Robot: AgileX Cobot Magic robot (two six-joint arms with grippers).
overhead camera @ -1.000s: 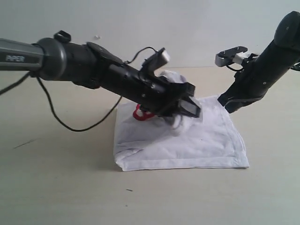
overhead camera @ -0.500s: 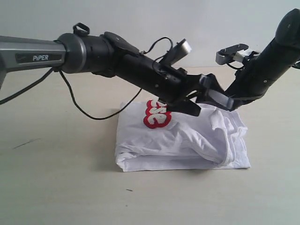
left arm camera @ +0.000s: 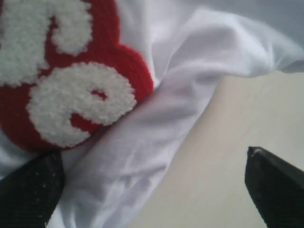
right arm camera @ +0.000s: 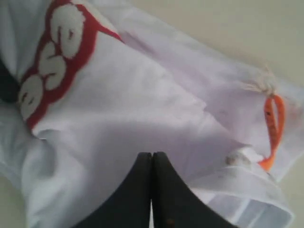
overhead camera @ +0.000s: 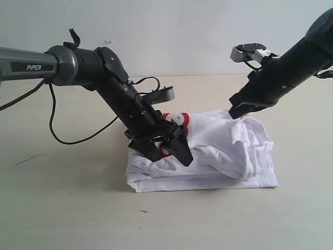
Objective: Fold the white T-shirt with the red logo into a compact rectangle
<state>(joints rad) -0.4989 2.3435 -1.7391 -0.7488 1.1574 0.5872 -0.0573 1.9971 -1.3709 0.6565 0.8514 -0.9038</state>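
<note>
Straddling white T-shirt (overhead camera: 223,151) edge: left gripper (overhead camera: 171,156) | closed above: right gripper (overhead camera: 234,112)

lighting is soft, even and diffuse. the white t-shirt (overhead camera: 208,156) casts a faint shadow on the table (overhead camera: 62,208). both wrist views are blurred at close range; the exterior view is slightly grainy.

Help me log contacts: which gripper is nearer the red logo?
Left. The left gripper, open, sits right beside the red logo; the right gripper, shut, is above the other end of the white T-shirt.
</note>
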